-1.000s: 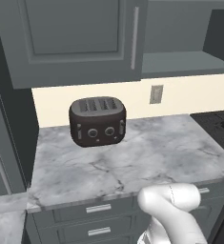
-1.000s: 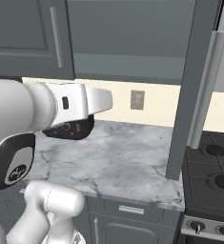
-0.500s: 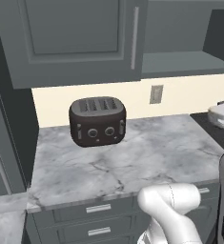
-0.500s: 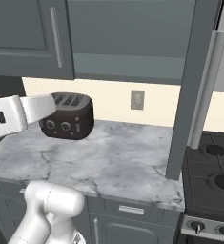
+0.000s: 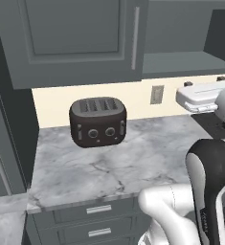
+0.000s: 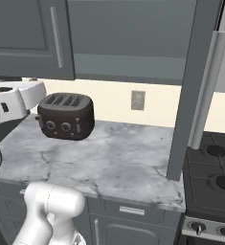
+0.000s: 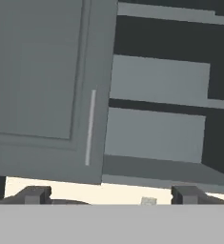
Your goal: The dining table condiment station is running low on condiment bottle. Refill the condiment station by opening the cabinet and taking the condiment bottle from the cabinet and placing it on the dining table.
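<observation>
In the left base view, our toaster [image 5: 97, 121] sits at 10 o'clock on the marble table [image 5: 147, 162], under the cabinet [image 5: 75, 38]. In the right base view, the cabinet's open door [image 6: 193, 86] juts out at 2 o'clock; we could clip it swinging in. In the hand view, our pincer [image 7: 111, 194] gapes wide and empty facing bare shelves [image 7: 156, 133]; we cannot find the condiment bottle here.

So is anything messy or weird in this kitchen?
Nothing is spilled or broken. The toaster sits upright on the marble counter. One cabinet door hangs wide open, edge-on over the counter, and the shelves behind it look bare, with no bottle to see.
</observation>
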